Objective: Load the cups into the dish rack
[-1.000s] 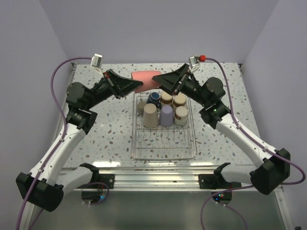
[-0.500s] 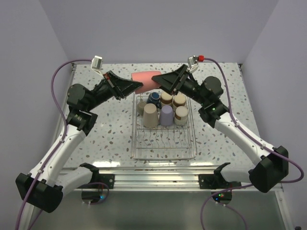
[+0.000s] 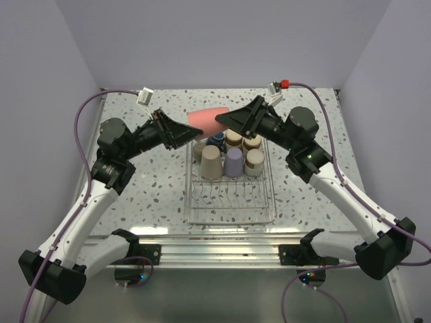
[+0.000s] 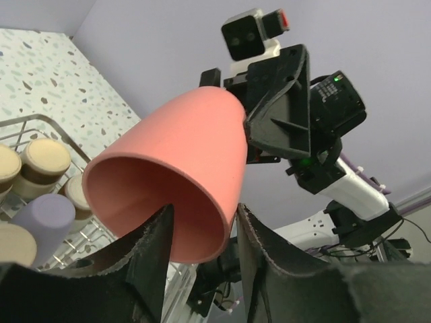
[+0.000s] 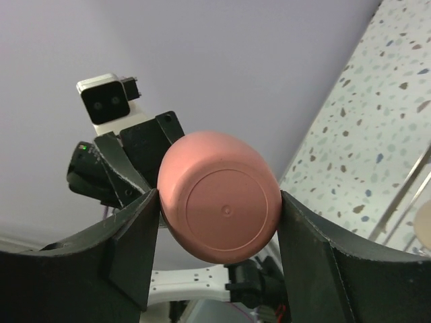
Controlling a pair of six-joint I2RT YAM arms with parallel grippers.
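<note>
Handing over now: the pink cup point(image 3: 207, 118) hangs sideways in the air above the far end of the rack point(image 3: 230, 220), bridged between the two arms. The right gripper point(image 5: 217, 202) has just clamped its fingers on the cup's base. The left gripper point(image 4: 202, 232) has just loosened, its fingers spread either side of the rim wall. That leaves the right arm, by the look of it, to bring it down beside the other cups point(image 3: 233, 161) already in the rack. No brand, label or writing is readable anywhere.
</note>
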